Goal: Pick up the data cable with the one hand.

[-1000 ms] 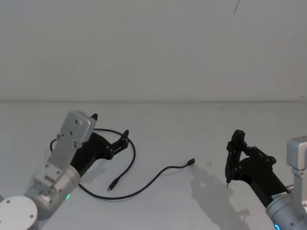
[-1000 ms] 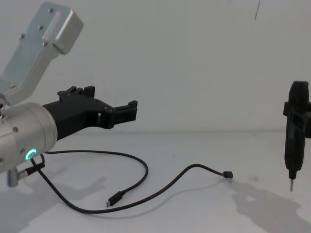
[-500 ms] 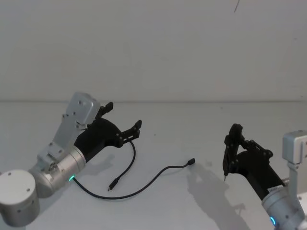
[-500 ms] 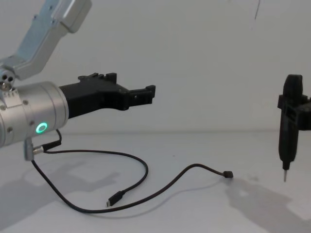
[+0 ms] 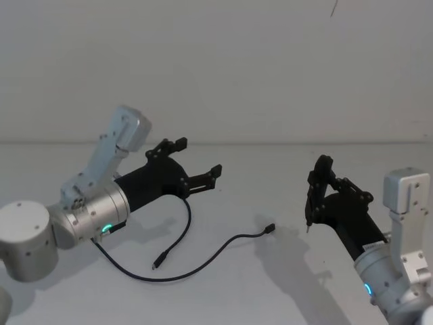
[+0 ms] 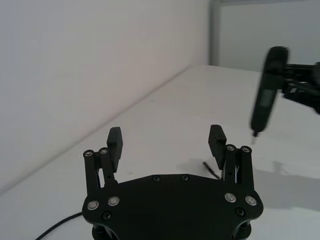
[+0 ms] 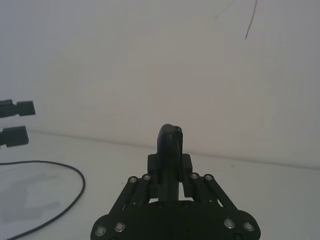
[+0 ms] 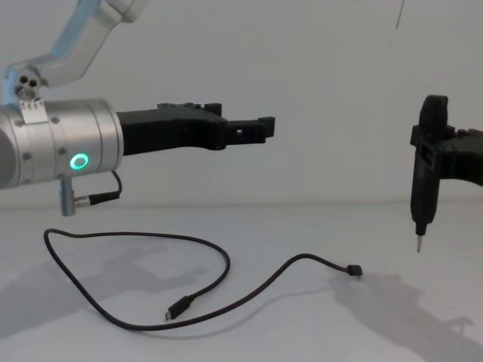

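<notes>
Head view: the data cable [image 5: 203, 265] lies loose on the white table [image 5: 284, 298], one stretch curled into a loop, one plug inside the curve and the other plug out toward the right. The left gripper [image 5: 197, 157], black and flat on a silver cylinder with a green ring light, hangs over the loop's far side, its jaws spread apart and holding nothing. The right gripper [image 5: 316, 193] sits well apart on the right, its jaws closed on an upright black bar [image 5: 312, 203] that ends in a thin pin.

Left wrist view: the two pads [image 6: 114, 140] stand wide apart with bare table between them, and a short run of the cable [image 6: 62, 223] shows beside the left gripper's body.

Right wrist view: the linkages fold in against the bar [image 7: 170, 145]; an arc of the cable [image 7: 83, 184] rests on the table.

Chest view: the left gripper [image 8: 260, 128] reaches level through the air, clearly above the cable [image 8: 226, 265] and not touching it. The bar [image 8: 424, 188] points down, its pin above the table, near the cable's right plug but clear of it.
</notes>
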